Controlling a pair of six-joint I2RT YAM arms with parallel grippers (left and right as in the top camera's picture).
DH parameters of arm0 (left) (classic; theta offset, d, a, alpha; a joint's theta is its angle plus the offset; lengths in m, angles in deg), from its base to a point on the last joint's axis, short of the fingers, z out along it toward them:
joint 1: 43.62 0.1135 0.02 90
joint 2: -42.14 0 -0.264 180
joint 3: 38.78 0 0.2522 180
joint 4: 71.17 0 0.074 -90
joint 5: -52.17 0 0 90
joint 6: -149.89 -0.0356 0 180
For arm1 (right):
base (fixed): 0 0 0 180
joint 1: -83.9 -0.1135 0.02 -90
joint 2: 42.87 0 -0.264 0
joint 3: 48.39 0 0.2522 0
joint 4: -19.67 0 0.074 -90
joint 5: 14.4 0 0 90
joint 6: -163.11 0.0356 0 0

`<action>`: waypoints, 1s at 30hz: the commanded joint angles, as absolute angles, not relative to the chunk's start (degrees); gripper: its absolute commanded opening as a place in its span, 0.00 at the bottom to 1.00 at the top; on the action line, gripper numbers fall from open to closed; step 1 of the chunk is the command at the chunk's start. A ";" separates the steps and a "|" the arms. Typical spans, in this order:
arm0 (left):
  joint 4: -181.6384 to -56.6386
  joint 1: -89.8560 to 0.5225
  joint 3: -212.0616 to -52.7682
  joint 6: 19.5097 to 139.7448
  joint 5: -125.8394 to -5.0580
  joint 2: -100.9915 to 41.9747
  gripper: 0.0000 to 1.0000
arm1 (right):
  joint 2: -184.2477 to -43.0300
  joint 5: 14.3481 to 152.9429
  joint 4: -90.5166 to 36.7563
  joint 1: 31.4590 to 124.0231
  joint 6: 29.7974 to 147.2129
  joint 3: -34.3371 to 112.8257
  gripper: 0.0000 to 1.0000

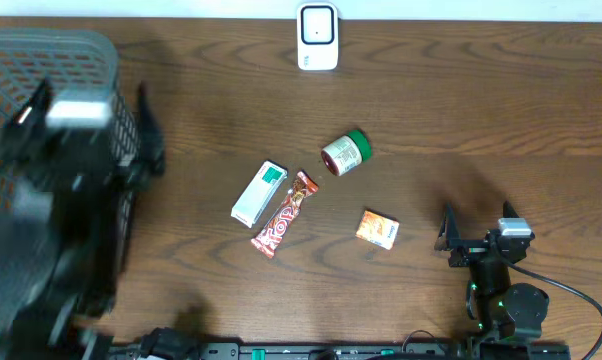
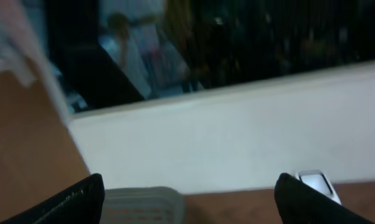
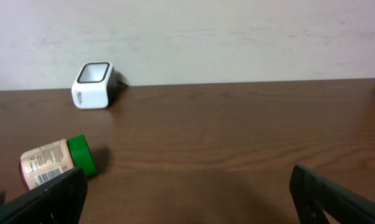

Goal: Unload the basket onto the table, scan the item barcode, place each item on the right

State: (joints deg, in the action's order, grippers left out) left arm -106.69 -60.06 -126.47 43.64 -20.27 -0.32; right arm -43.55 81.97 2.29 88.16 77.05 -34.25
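The green-lidded jar (image 1: 345, 153) lies on its side mid-table, well apart from the scanner (image 1: 318, 37), and the right gripper (image 1: 476, 228), wide open and empty like the left gripper (image 2: 190, 196), should grasp across its body, leaving the barcode label clear.

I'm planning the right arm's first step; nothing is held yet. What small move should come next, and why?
Probably ease the right gripper forward and left toward the green-capped bottle: its jaws stand open and empty, the bottle lies on its side nearby with what looks like a barcode showing, and the white scanner sits beyond it.
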 commanded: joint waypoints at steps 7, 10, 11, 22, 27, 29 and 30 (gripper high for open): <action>-100.99 -51.69 -114.08 50.83 -23.92 14.63 0.86 | -43.25 81.86 2.05 87.87 77.77 -34.32 0.99; -99.72 -49.29 -112.98 51.46 -23.90 15.18 0.86 | -43.25 81.67 2.05 87.89 77.77 -34.32 0.99; -99.08 -48.42 -112.96 51.44 -23.88 14.92 0.86 | -43.25 81.97 2.09 87.87 77.86 -34.32 0.99; -99.76 -45.92 -112.96 51.49 -23.88 14.63 0.87 | -43.90 98.34 -8.12 87.92 107.11 -25.79 0.99; -100.05 -45.92 -112.77 51.68 -23.90 14.63 0.87 | -48.36 91.79 -24.38 87.92 104.35 -10.75 0.99; -100.24 -45.92 -112.57 51.71 -23.90 14.61 0.87 | -52.91 87.55 -33.30 87.92 104.37 -3.30 0.99; -100.29 -45.92 -112.35 51.71 -23.90 14.61 0.87 | -56.03 87.48 -37.40 87.92 104.35 0.70 0.99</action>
